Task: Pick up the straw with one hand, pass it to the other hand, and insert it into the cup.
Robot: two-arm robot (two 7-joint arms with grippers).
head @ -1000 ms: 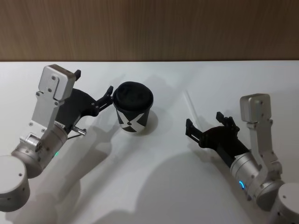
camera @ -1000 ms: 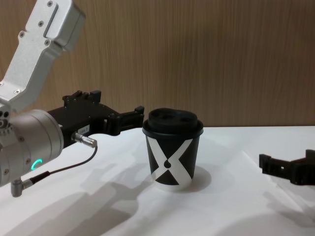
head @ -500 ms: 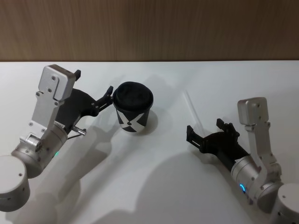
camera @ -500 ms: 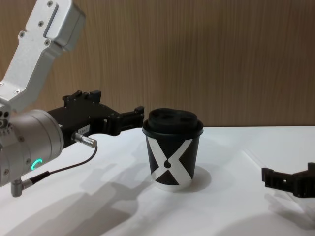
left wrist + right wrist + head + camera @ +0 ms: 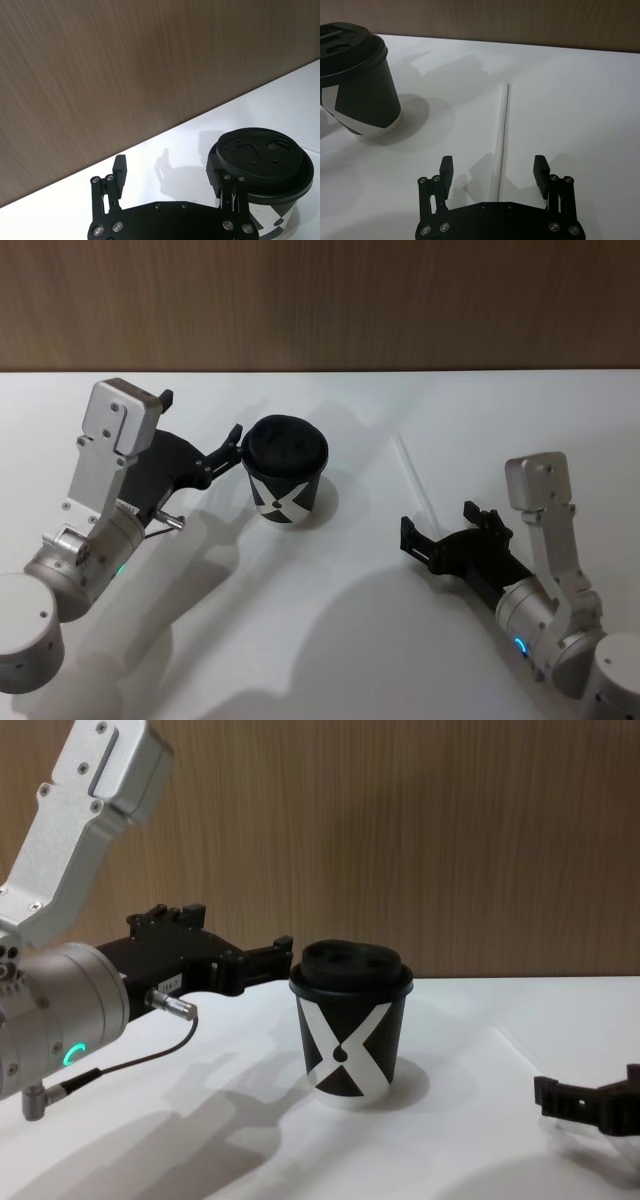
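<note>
**Two open pincers, straw not yet lifted**

At the lower right of the head view, the right pincer (image 5: 437, 523) is released and empty. Its fingers are spread to either side of the near end of the straw (image 5: 410, 475), which lies flat on the table (image 5: 330, 640) and runs up and away to the left, toward the frame's upper middle. In the right wrist view the tube sits a little off centre in the gap.

The step in hand looks like the first pick-up. To do it well, centre the gap on the straw and come down until both fingertips nearly brush the table. Then close gently across the tube, which may roll or flatten. Gripping near this end leaves length for the handover.

Left of centre, the left pincer (image 5: 200, 416) is also released and holds nothing, with one finger just beside the cup (image 5: 285, 475).
</note>
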